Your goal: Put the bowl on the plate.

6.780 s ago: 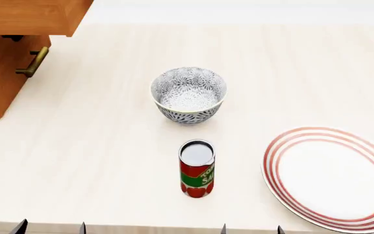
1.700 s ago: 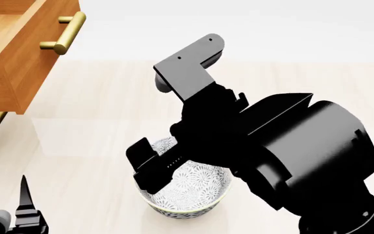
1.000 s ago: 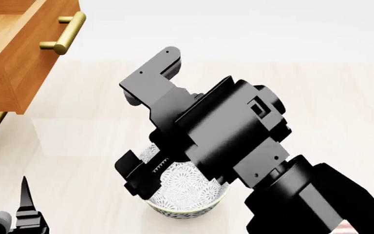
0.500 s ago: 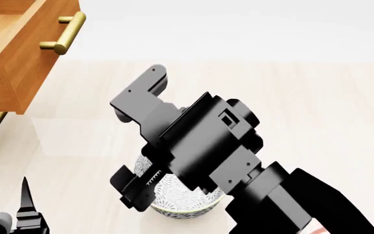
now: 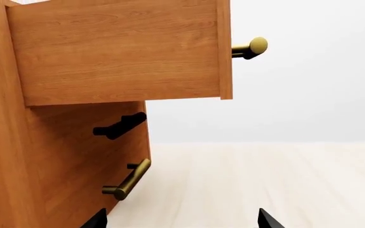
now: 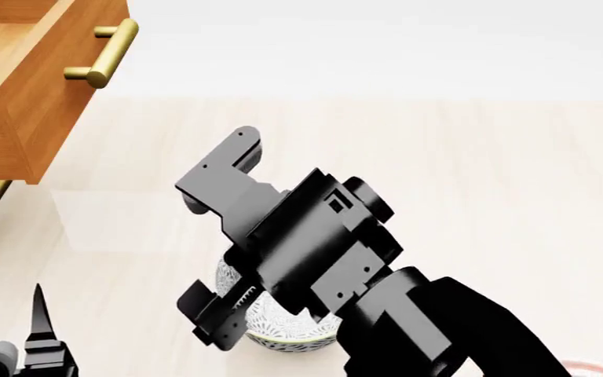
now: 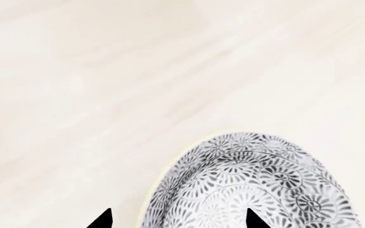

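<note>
Head view: the bowl [image 6: 280,323] stands on the pale counter [image 6: 490,181], near the bottom of the picture and well apart from the wooden cabinet [image 6: 19,102] at the upper left. Most of the bowl is covered by the right arm [image 6: 312,251], which reaches over it from the lower right. The right end effector [image 6: 228,259] is spread wide open: one finger [image 6: 217,169] sticks out beyond the bowl's far side, the other finger [image 6: 213,318] sits at the bowl's near-left rim. Whether either finger touches the bowl cannot be told. A thin red arc at the bottom right corner is the edge of the plate [image 6: 595,367], well apart from the bowl. The left end effector [image 6: 40,338] shows only as a dark tip at the bottom left, away from the bowl.

Left wrist view: the cabinet fills the left side, with an open drawer [image 5: 119,52] and brass handles [image 5: 129,180]. Two dark fingertips [image 5: 268,221] stand apart at the lower edge with bare counter between them, so the left end effector is released and holds nothing.

Right wrist view: the bowl's grey floral wall and yellowish rim lie close below the camera. Two dark fingertips [image 7: 103,221] stand apart, one outside the rim and one over the bowl.
</note>
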